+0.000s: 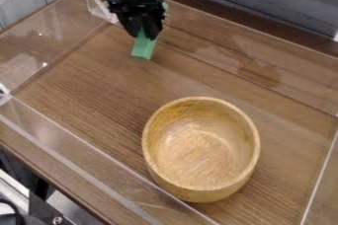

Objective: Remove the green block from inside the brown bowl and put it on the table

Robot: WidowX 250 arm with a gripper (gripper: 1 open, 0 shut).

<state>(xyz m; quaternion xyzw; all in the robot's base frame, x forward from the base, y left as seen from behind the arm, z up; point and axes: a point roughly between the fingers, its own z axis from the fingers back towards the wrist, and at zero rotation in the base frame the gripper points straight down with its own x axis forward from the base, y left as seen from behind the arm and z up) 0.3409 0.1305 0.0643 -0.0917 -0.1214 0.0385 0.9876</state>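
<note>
The single camera view looks down across the brown wood-grain counter (93,101), which is edged with clear acrylic walls. The round, light-brown wooden bowl with a thick rim (201,148) sits toward five o'clock in the picture, and its inside shows only bare grain: nothing green lies in it. So the first half of the task, getting the block out of the bowl, looks done.

The small bright green rectangular block (144,45) is up toward eleven o'clock, well apart from the bowl. The black gripper (142,30) points steeply downward and is closed on the block's upper end, so the bar hangs tilted below the jaws. Its lower end is close to the counter surface, but from this angle it cannot be told whether it touches the wood or hangs just above it.

What is left, as I judge it, is the placing: bring the block down until it rests on the counter, open the gripper, and draw the arm clear. The spot under the block is bare wood, so nothing seems to stand in the way.
</note>
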